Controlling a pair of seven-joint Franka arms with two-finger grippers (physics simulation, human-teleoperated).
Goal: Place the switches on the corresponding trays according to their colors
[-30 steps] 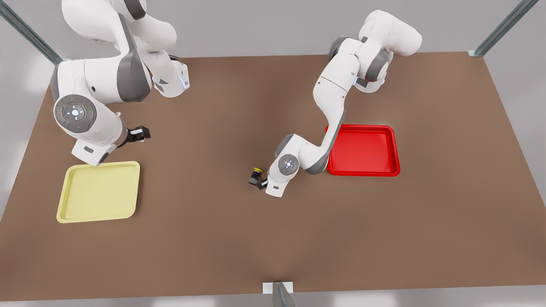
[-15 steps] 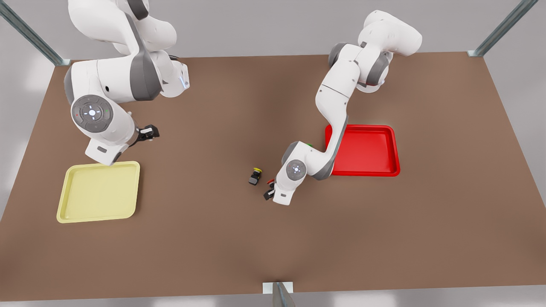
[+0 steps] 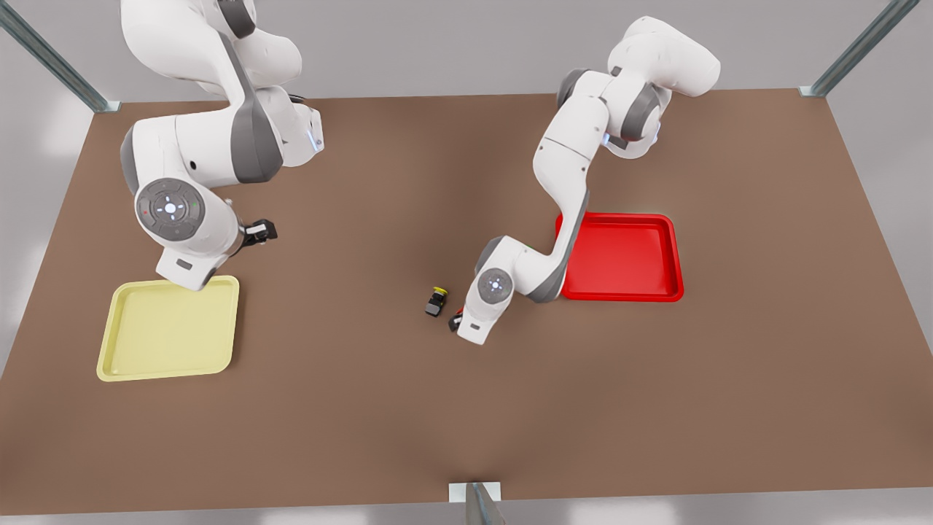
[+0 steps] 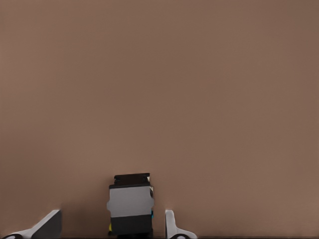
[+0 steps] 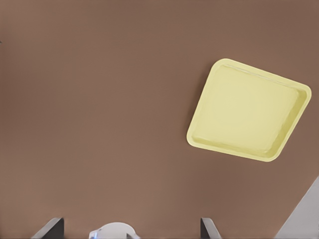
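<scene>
The yellow switch [image 3: 436, 300] lies on the brown table mid-scene, apart from both trays. Just to the front view's right of it my left gripper [image 3: 455, 321] hangs low over the table, and a speck of red shows at its tip. In the left wrist view a dark, grey-faced switch [image 4: 130, 204] sits between the spread fingertips of the left gripper [image 4: 110, 228], touching neither; its cap colour is hidden there. My right gripper [image 3: 264, 232] is open and holds nothing, over bare table near the pale yellow tray [image 3: 175, 280]. The red tray [image 3: 623, 255] holds nothing.
The right wrist view looks past the right gripper [image 5: 130, 229] to the yellow tray [image 5: 249, 117] on bare table. The left arm's elbow overhangs the red tray's near corner. Metal frame posts [image 3: 477, 503] stand at the table's edges.
My left gripper drew back from the yellow switch toward the front view's right and now sits beside it. The right arm slid lower and rightward, near the yellow tray. The yellow switch stayed put.
</scene>
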